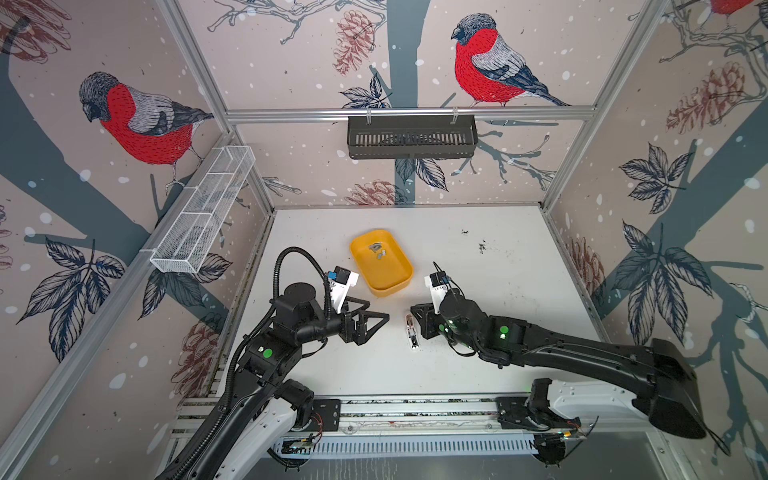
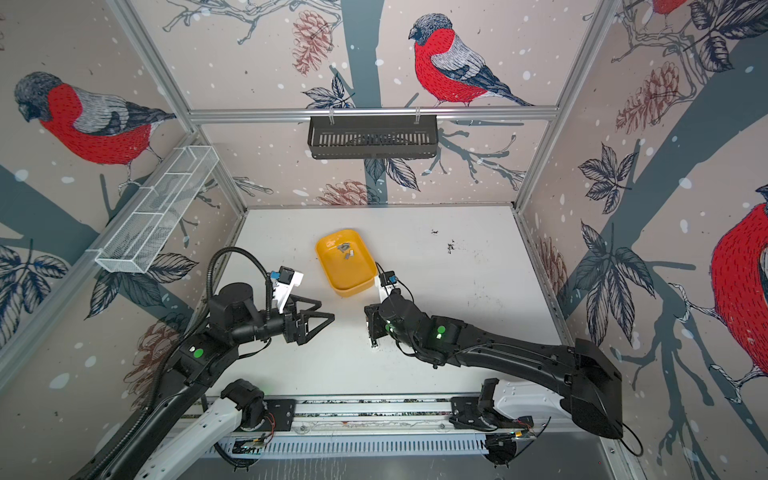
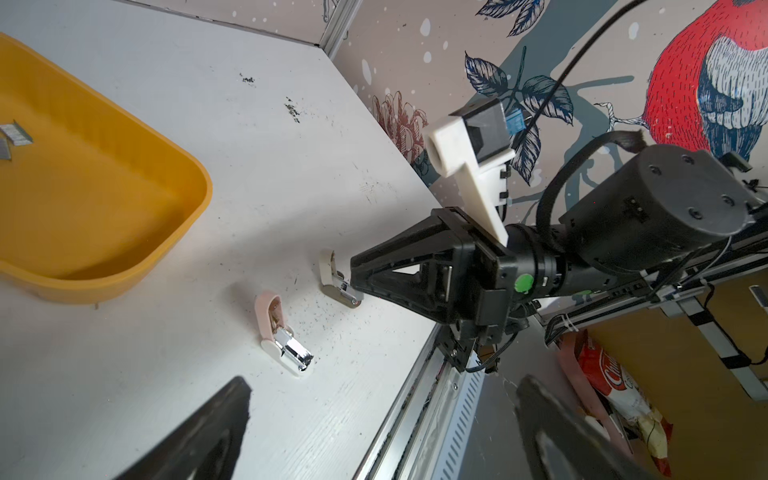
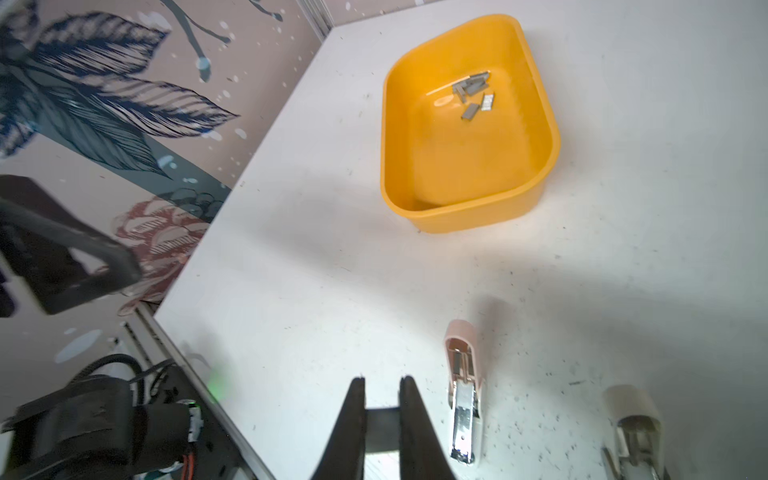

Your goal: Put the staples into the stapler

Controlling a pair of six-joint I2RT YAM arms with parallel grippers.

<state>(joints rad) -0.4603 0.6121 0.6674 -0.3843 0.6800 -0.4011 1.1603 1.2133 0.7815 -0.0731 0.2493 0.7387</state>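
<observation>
Several grey staples (image 1: 377,249) (image 4: 471,93) lie in the yellow tray (image 1: 390,291) (image 4: 469,216). A pink stapler (image 1: 411,332) (image 3: 266,320) (image 4: 461,353) lies on the table, hinged open with its chrome magazine showing. My left gripper (image 1: 379,311) (image 3: 386,382) hangs open and empty to its left. My right gripper (image 1: 412,309) (image 4: 382,378) hovers just beside this stapler, shut on a grey staple strip (image 4: 382,428). A cream stapler (image 3: 327,266) (image 4: 631,405), also open, lies close to the right gripper; the arm hides it in both top views.
A black basket (image 1: 411,137) hangs on the back wall and a white wire basket (image 1: 203,208) on the left wall. The table's front edge runs along a metal rail (image 1: 415,407). Dark specks dot the white table (image 1: 498,291).
</observation>
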